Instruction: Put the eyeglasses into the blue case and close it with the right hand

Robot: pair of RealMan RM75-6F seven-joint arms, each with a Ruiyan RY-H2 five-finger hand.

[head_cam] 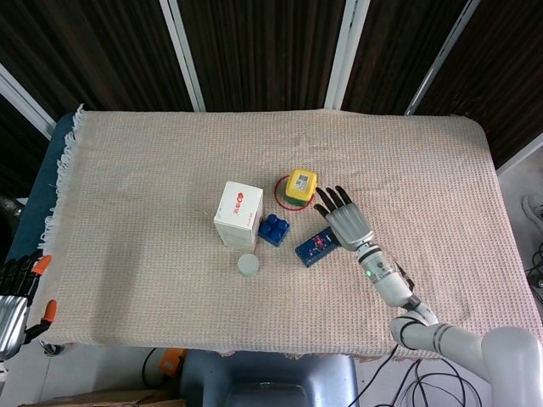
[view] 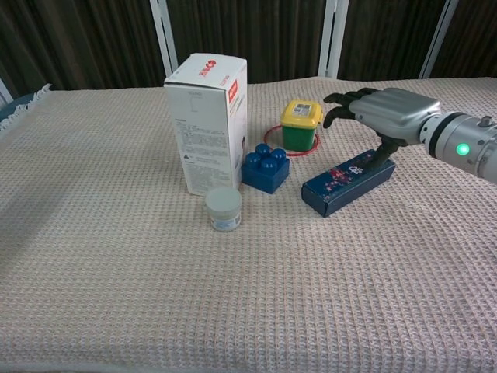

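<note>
Right hand (view: pixel 384 113) hovers, fingers (view: pixel 342 99) spread and empty, blue case (view: pixel 347 179) lying shut just beneath them. Risk: a trailing thumb snags the lid and flips it open.

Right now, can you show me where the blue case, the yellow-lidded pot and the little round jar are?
blue case (view: pixel 347 182): chest view, on its closed patterned lid.
yellow-lidded pot (view: pixel 301 114): chest view, on its yellow lid.
little round jar (view: pixel 224 208): chest view, on its side.
</note>
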